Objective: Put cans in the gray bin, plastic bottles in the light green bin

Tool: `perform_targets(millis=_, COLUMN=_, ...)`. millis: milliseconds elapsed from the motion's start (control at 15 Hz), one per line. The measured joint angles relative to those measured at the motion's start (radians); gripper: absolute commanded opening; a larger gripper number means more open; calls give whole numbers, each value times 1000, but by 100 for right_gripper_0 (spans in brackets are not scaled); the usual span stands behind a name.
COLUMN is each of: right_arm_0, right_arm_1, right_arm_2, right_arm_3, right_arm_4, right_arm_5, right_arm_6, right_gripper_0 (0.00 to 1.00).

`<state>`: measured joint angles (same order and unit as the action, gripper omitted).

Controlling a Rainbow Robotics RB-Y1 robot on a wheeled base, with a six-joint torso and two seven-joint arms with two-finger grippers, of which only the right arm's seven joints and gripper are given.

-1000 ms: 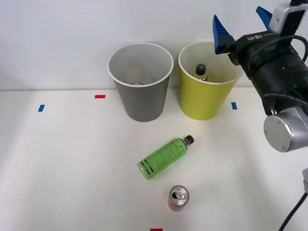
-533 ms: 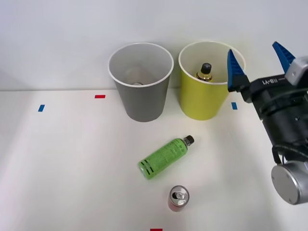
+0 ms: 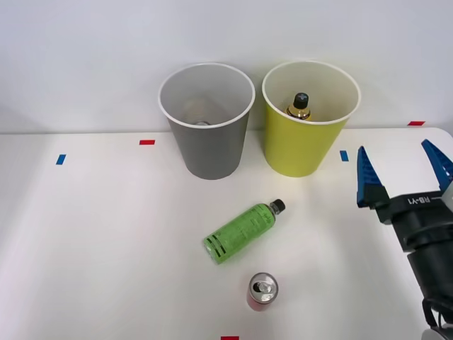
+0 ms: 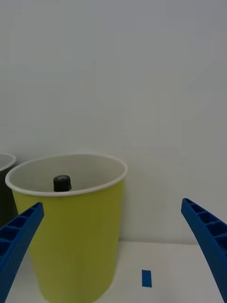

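Observation:
The gray bin [image 3: 207,145] and the light green bin [image 3: 304,145] stand side by side at the back of the table. A black-capped yellow-orange bottle [image 3: 299,106] stands inside the light green bin [image 4: 71,241], its cap [image 4: 62,182] visible through the opening. On the table lies a green plastic bottle [image 3: 241,231], cap pointing back right. A red can [image 3: 262,290] stands upright just in front of it. My right gripper [image 3: 405,176] is open and empty at the right, in front of and to the right of the light green bin.
Small red tape marks [image 3: 146,142] and blue tape marks [image 3: 60,159] dot the white table. One blue mark [image 4: 146,278] lies right of the light green bin. A plain white wall rises behind the bins.
My right gripper has drawn back from above the light green bin, moving down and toward the table's right front, still open. The bottle in the light green bin has shifted slightly; the green bottle, can and bins have not moved.

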<state>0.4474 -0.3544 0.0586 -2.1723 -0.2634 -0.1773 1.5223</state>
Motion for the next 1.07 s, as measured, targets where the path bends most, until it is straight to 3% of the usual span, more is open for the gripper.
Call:
perform_targets(millis=467, right_arm_0=218, right_arm_1=50, right_arm_2=16, right_arm_3=0, right_arm_4=7, right_arm_5=-28, right_arm_6=4, right_gripper_0=100)
perform_targets(millis=1067, right_arm_0=303, right_arm_1=103, right_arm_2=45, right_arm_3=6, right_arm_4=33, right_arm_5=-20, right_arm_6=16, right_gripper_0=100)
